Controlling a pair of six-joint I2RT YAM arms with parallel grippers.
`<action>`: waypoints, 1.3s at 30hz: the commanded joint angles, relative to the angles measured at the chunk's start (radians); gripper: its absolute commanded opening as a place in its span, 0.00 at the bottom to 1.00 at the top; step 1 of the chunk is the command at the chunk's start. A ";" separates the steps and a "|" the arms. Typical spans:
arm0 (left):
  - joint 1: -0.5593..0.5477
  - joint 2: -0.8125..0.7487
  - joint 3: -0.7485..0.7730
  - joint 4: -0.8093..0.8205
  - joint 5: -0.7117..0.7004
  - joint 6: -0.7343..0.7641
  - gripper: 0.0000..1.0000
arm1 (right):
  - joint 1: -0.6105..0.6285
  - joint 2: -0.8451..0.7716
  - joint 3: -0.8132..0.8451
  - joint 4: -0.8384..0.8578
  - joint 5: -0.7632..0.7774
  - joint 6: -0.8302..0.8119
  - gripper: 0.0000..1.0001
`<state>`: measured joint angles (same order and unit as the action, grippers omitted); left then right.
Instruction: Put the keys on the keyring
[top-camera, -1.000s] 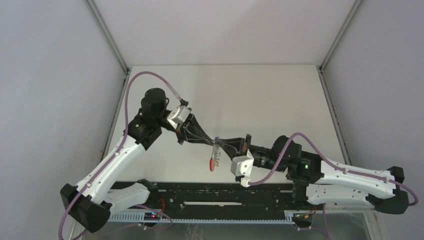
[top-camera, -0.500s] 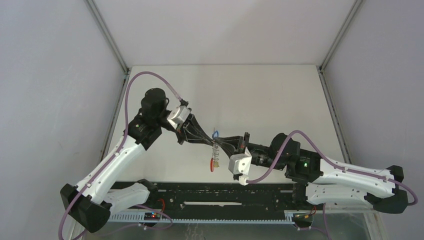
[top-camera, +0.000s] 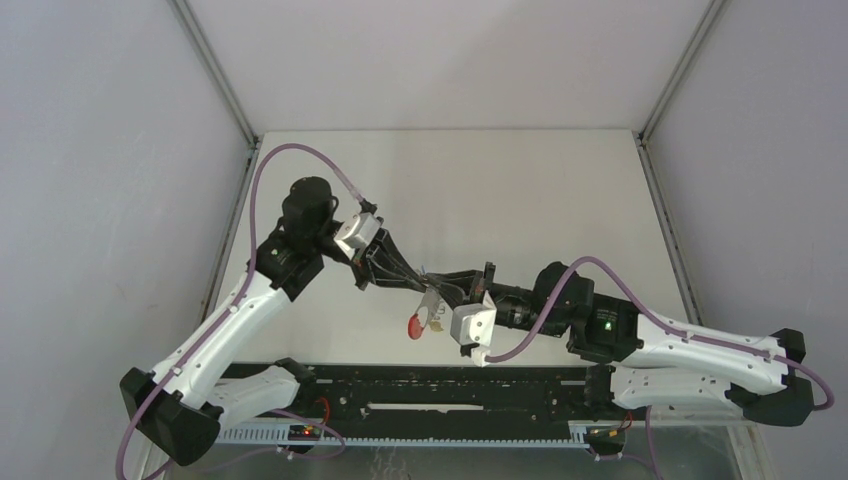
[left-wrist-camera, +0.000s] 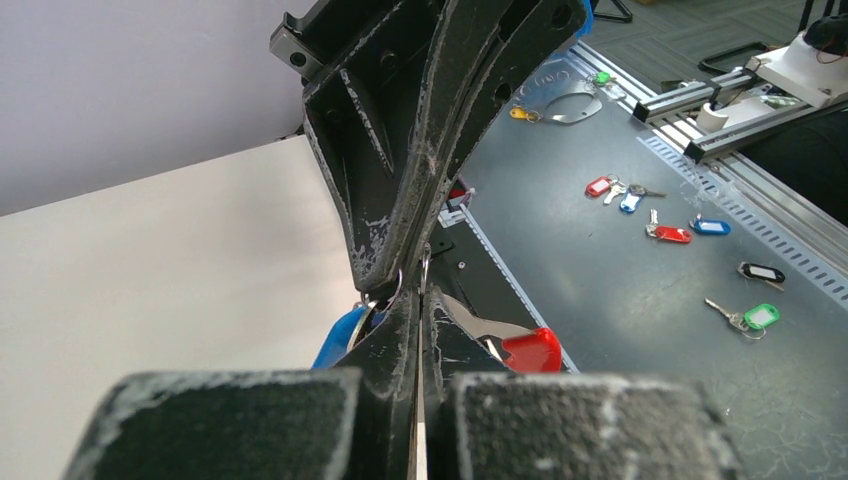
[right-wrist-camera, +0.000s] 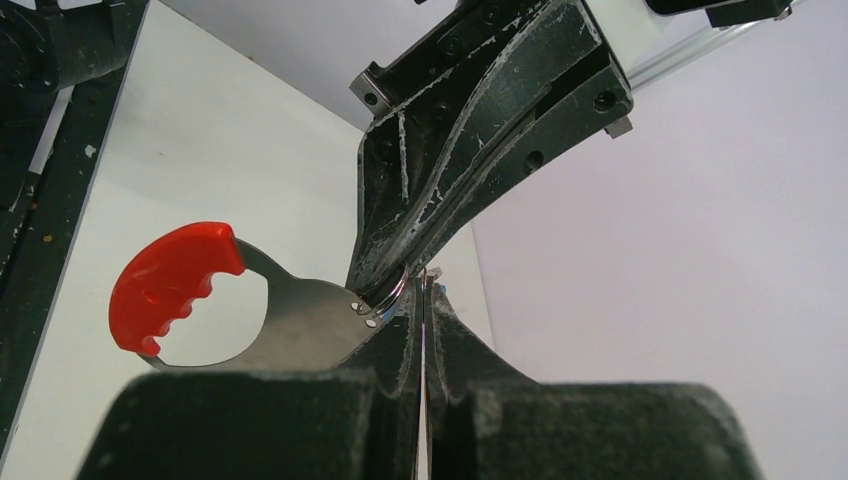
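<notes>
Grey metal with a red band at one end, the keyring (right-wrist-camera: 300, 322) is held up over the near middle of the counter (top-camera: 520, 200), at the spot where the two tools meet tip to tip. Its flat plate curves away from that spot and ends in the red band (right-wrist-camera: 170, 285), which in the top view points down towards the arm bases.

The left tool (right-wrist-camera: 380, 284) reaches in from the left with its fingers pressed together. In the right wrist view its tips pinch a small wire ring at the corner of the plate. The right tool (left-wrist-camera: 397, 274) comes in from the opposite side, its fingers likewise closed to a hairline slit. A thin wire stands at the end of that slit, but I cannot tell what it grips, since both pairs of tips crowd the same spot.

In the left wrist view a blue key tag (left-wrist-camera: 343, 340) shows just left of the left tool's own fingers, beside the wire ring and half hidden behind a finger. The plate and red band show on the other side. Whether the blue tag's ring sits on a clip cannot be made out.

Beyond the counter in that view, loose keys (left-wrist-camera: 672, 233) with red, blue, black and green tags lie on a dark grey surface.
</notes>
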<state>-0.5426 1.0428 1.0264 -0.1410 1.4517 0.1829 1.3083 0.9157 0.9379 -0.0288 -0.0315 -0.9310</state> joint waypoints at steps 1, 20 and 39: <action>-0.006 -0.026 -0.028 0.031 0.004 -0.004 0.00 | -0.011 0.010 0.033 -0.004 -0.022 0.035 0.00; -0.021 -0.004 0.009 0.029 -0.105 -0.165 0.00 | -0.055 -0.160 -0.129 0.069 -0.049 0.111 0.00; -0.026 -0.030 -0.054 0.137 -0.118 -0.271 0.00 | -0.043 -0.142 -0.129 0.093 -0.028 0.107 0.00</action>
<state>-0.5625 1.0378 0.9890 -0.0395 1.3148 -0.0807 1.2594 0.7719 0.8051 0.0082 -0.0799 -0.8383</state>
